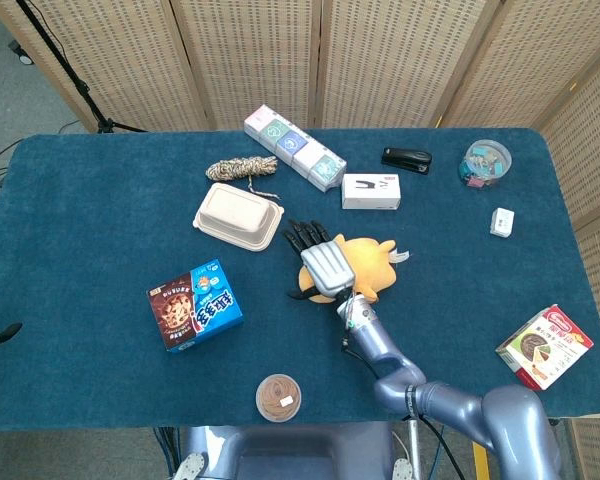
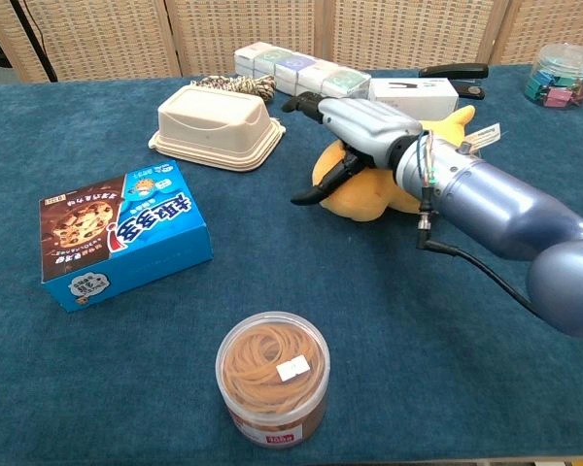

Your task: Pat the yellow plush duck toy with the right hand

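Screened lab, tripod (image 1: 55, 75) beside table (image 1: 80, 200)

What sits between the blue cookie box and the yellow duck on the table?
Only bare cloth; in the chest view the right hand's thumb hangs above it beside the duck, apart from the cookie box.
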Robot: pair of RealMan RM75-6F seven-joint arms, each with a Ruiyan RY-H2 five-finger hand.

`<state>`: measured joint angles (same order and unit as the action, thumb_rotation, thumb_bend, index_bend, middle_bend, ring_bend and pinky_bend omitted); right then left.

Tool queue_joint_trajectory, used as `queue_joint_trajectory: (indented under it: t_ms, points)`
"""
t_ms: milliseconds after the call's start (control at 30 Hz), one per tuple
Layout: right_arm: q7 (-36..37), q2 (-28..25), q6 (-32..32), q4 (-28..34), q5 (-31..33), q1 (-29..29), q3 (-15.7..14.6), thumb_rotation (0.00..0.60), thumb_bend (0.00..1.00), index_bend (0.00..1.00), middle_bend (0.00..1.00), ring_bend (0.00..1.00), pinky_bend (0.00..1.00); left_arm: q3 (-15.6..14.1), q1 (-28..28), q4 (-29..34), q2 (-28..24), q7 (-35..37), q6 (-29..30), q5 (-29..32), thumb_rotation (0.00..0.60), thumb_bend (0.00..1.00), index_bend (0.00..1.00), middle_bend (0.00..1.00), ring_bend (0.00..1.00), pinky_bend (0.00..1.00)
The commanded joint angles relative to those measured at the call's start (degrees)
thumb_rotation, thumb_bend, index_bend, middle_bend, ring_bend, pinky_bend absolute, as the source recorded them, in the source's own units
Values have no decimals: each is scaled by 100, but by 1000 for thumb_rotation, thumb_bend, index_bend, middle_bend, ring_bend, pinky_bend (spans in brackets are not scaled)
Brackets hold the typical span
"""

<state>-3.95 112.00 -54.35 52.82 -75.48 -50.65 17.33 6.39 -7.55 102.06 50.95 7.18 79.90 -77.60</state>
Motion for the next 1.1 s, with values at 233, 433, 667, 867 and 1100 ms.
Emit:
queue_joint_trajectory:
  t_ms: [233, 433, 667, 867, 1100]
  points:
    - [-147, -194, -36, 525, 604, 246, 250, 71, 0, 59, 0, 0, 0, 0, -20, 64, 24, -120, -10, 18, 600, 0, 0, 0, 0, 0]
    - [-367, -273, 25, 558, 958, 324, 325, 70, 0, 29, 0, 0, 0, -19, -19, 86, 25, -145, -16, -3, 600, 0, 0, 0, 0, 0]
    - [-419, -357, -88, 937, 871, 266, 320, 70, 0, 11, 0, 0, 0, -10, -15, 76, 6, -62, -27, 22, 600, 0, 0, 0, 0, 0]
    - [-841, -312, -189, 1366, 887, 153, 295, 70, 0, 5, 0, 0, 0, -33, -26, 66, -27, -36, -83, 5, 600, 0, 0, 0, 0, 0]
    - [-1208, 49, -338, 1438, 709, -48, 146, 70, 0, 0, 0, 0, 0, -41, 2, 22, -41, 73, -49, -25, 600, 0, 0, 0, 0, 0]
